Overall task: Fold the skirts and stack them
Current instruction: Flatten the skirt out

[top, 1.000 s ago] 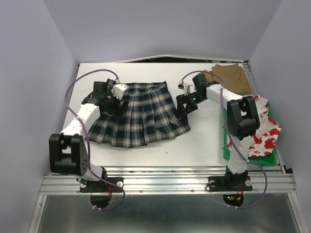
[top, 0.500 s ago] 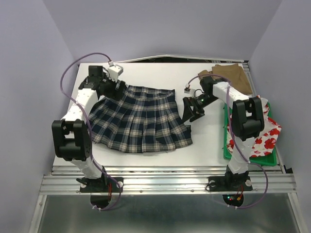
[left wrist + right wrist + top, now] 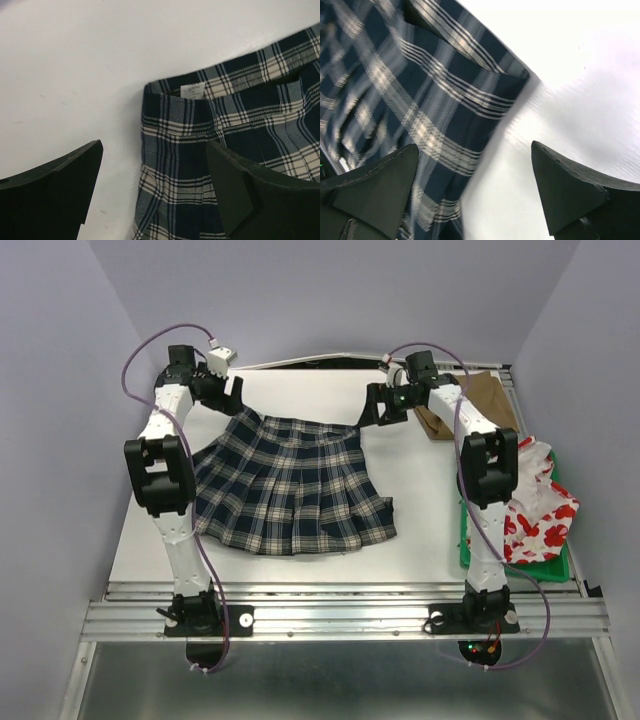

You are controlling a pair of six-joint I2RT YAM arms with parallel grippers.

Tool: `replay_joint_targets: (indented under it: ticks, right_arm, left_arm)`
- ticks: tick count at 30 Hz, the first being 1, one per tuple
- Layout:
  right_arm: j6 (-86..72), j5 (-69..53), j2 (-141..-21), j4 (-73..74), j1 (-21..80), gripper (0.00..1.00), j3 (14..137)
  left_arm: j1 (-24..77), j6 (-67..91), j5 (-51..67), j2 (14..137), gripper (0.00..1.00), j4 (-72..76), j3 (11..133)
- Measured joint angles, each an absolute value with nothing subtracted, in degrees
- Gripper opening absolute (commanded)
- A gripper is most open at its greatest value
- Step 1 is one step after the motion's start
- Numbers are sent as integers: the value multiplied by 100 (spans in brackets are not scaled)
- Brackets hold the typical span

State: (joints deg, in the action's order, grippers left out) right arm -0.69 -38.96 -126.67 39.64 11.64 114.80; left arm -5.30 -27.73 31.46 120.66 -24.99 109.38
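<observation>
The white table (image 3: 420, 500) is carrying the plaid skirt (image 3: 285, 485), lying spread flat at its middle, the tan skirt (image 3: 490, 400) lying at the far right corner, and a green tray (image 3: 465, 540) sitting along the right edge.

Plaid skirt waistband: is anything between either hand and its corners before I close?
Nothing visible is in the way. The left hand is open over one waistband corner of the plaid skirt, and the right hand is open over the other. Only bare table lies beside each corner.
</observation>
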Motion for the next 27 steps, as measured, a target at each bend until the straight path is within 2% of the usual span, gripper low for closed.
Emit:
replay_joint_targets:
  ticks: [4,9,11,14,15,18,21,22,24,25,27]
  right_arm:
    - [-134,-3881,-13299,3817,1168,98,11378]
    - [-294,-3942,-13461,3476,1170,95,11072]
    - [-373,-3962,-13472,3282,1170,91,11072]
    - [-482,-3983,-13528,3037,1170,91,11072]
    - [-576,-4049,-13594,2912,1170,89,11072]
    - [-698,-4165,-13664,2696,1170,89,11087]
    - [-801,-4296,-13736,2519,1170,87,11115]
    - [-821,-4331,-13747,2477,1170,86,11118]
    - [-891,-4397,-13780,2381,1170,81,11115]
    - [-943,-4425,-13806,2309,1170,79,11115]
    - [-1085,-4545,-13880,2123,1170,73,11115]
  left_arm:
    - [-486,-2919,3264,12525,97,-2700,10910]
    - [-471,-2928,3301,12693,97,-2609,10884]
    - [-471,-2915,3328,12776,93,-2541,10892]
    - [-471,-2860,3356,12964,85,-2445,10908]
    - [-471,-2840,3371,13037,79,-2438,10930]
    - [-471,-2797,3454,13229,70,-2418,11050]
    - [-471,-2738,3548,13388,51,-2408,11170]
    - [-471,-2720,3564,13404,40,-2399,11179]
    - [-480,-2613,3605,13417,29,-2338,11181]
    - [-486,-2541,3623,13417,19,-2307,11181]
    - [-495,-2383,3677,13417,7,-2189,11203]
